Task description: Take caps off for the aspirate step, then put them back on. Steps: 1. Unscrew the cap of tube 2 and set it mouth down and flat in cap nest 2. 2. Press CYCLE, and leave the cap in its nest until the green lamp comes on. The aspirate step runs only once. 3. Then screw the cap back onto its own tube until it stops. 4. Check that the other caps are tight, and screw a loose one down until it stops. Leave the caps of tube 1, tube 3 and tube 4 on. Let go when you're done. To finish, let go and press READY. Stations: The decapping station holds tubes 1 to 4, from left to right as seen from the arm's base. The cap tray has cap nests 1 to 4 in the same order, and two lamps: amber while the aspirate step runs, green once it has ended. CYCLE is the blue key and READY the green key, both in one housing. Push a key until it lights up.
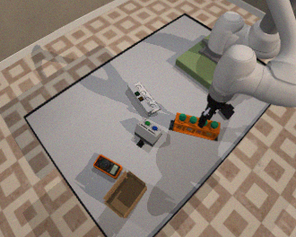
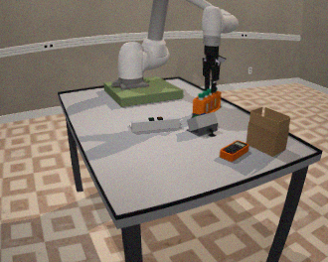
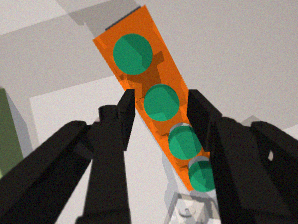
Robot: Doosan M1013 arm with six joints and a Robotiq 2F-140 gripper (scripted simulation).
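Observation:
The orange decapping station point(image 1: 195, 127) holds four tubes with green caps, all on. It also shows in the side view point(image 2: 207, 102). My gripper point(image 1: 202, 120) hangs straight above it. In the wrist view the two black fingers stand on either side of the cap of tube 2 point(image 3: 161, 103), the second from the top, with a gap on each side. The gripper is partly open and holds nothing. The white cap tray point(image 1: 145, 98) lies to the left with empty nests and dark lamps. The key housing point(image 1: 148, 132) carries the blue key point(image 1: 154, 128) and the green key point(image 1: 147, 123), both unlit.
An orange meter point(image 1: 108, 165) and an open cardboard box point(image 1: 126, 193) sit near the front corner. The arm's green base pad point(image 1: 198, 65) lies behind the station. The key housing stands close beside the station's far end point(image 3: 192, 210).

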